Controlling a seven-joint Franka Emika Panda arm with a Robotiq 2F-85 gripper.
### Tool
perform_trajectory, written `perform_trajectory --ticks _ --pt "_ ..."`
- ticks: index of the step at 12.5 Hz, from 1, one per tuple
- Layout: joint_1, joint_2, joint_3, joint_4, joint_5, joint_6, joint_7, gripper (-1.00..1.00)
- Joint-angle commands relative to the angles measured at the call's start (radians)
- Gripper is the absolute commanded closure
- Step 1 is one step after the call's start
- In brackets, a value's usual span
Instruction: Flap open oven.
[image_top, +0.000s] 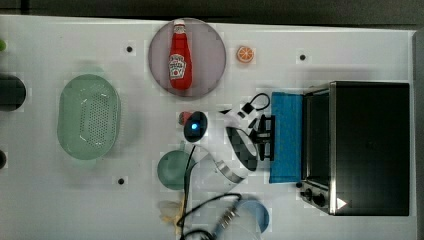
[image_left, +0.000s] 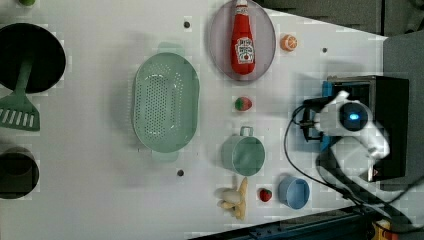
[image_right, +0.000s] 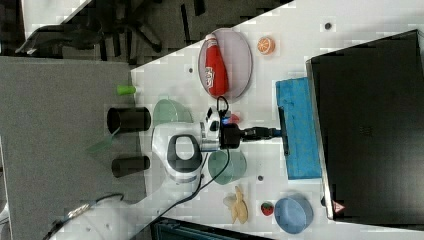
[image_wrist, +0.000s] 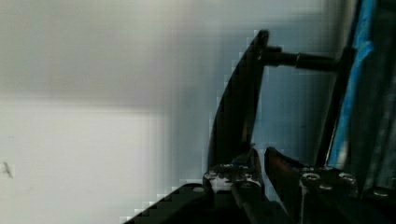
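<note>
Gripper (image_top: 268, 137) is clamped around the bar handle (image_right: 285, 131) of the oven (image_top: 370, 147), one finger (image_wrist: 243, 161) on each side of the bar in the wrist view, jaws only a narrow gap apart with the bar in between. So yeah, it's got hold of the door handle.

Door's blue-tinted glass (image_top: 286, 137) is flapped partway down, still tilted above the white table (image_top: 75, 200) and sticking out from the silver front toward the top view's left. Two dark knobs (image_top: 314, 195) sit at the lower end of the front in the top view. Oven itself sits at the top view's right edge, black top up.

Further out, behind the arm: a green mug (image_left: 243, 154), a light blue bowl (image_left: 294, 192), a strawberry (image_left: 265, 194) just beside it, and a small red-green fruit (image_left: 243, 103). Ketchup bottle (image_top: 179, 55) lies on a grey plate (image_top: 212, 55), with an orange slice (image_top: 245, 54) near it. Green colander (image_top: 89, 116) sits well apart, toward the top view's left.
</note>
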Motion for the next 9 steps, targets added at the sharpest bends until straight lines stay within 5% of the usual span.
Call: perform_trajectory --ticks 1,6,9 --pt "0.040 0.062 0.006 0.030 -0.019 -0.007 0.170 0.65" --pt "0.052 0.082 0.007 0.097 -0.006 0.023 0.214 0.65" --pt "0.049 -0.048 0.005 0.117 0.177 0.015 0.214 0.65"
